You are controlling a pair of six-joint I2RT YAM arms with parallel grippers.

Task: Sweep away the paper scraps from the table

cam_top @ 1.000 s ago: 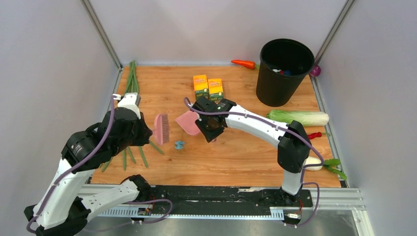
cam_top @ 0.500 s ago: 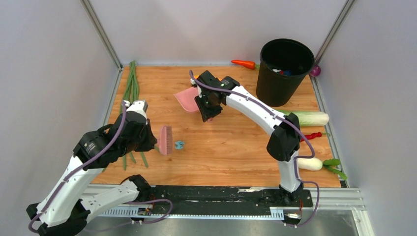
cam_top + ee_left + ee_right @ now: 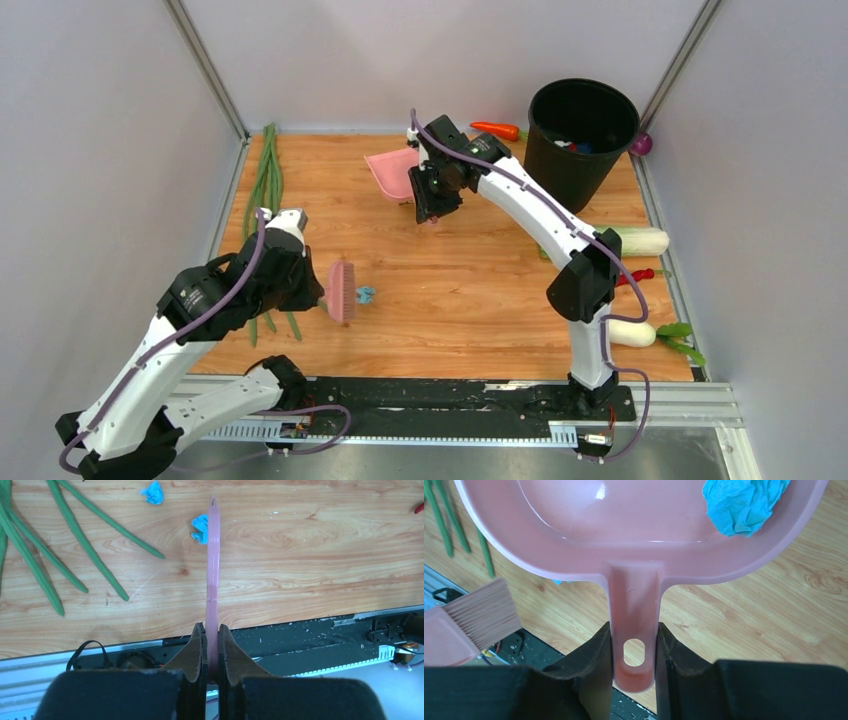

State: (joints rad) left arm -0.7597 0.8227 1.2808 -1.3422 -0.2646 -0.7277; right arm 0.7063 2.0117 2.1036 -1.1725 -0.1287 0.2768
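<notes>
While you are looking from above, your left claw (image 3: 312,284) is clamping a pink brush (image 3: 341,291) just beside one paper scrap (image 3: 365,294) on the surface (image 3: 480,290), and your right claw (image 3: 432,192) is gripping a pink dustpan (image 3: 392,172) well apart from it. Through the left wrist, two paper scraps (image 3: 200,528) are lying left of the brush, ahead of the claw. Through the right wrist, another scrap (image 3: 744,502) is sitting inside the dustpan.

Two wrinkly teal paper scraps (image 3: 200,529) (close together) lie on the table (image 3: 480,300).

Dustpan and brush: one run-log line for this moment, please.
left gripper: shut on brush; right gripper: shut on dustpan; in dustpan: one scrap; on table: two scraps
</notes>
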